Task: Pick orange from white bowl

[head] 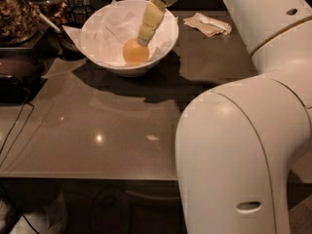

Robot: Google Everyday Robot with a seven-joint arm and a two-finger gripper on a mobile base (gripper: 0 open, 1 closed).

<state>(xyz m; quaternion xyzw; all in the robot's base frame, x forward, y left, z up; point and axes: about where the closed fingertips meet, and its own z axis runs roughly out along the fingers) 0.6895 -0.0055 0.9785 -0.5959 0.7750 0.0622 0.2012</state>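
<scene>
The orange (133, 54) is a round yellow-orange fruit lying in the white bowl (97, 23), which is lined with crumpled white paper and stands at the far left of the grey table. My gripper (145, 35) reaches down into the bowl from above. Its yellowish tip is right at the top right of the orange and seems to touch it. My white arm fills the right side of the view.
A crumpled beige napkin (210, 24) lies on the table to the right of the bowl. Dark containers and clutter (19, 13) stand at the far left, with a cable (14, 130) running down the left edge. The table's front edge (87, 178) is near.
</scene>
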